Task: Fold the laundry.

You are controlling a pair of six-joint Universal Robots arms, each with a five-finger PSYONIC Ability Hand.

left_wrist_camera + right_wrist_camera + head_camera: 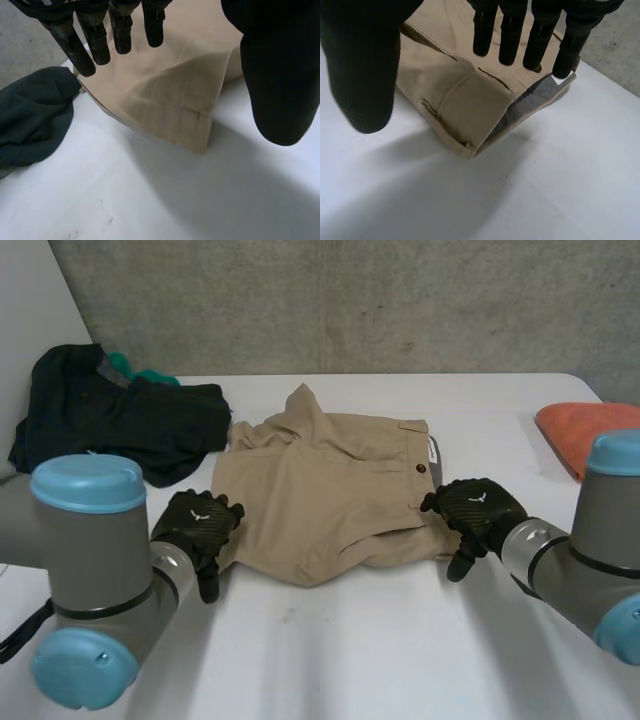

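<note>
1. The left hand (195, 528) hangs over the near left corner of the crumpled tan cloth shorts (330, 490), fingers (82, 50) straight, thumb apart, gripping nothing.
2. The right hand (478, 512) hovers over the near waistband corner, fingers (510, 40) straight, holding nothing.
3. The shorts lie mid-way across the white table (350, 640). A dark heaped garment (110, 415) lies beyond on the left, and an orange folded cloth (585, 430) far right.

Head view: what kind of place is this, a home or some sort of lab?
Probably a lab or test room, not a home: a bare concrete floor behind, a plain white table, and laundry staged on it, tan shorts beside a dark clothes pile.
</note>
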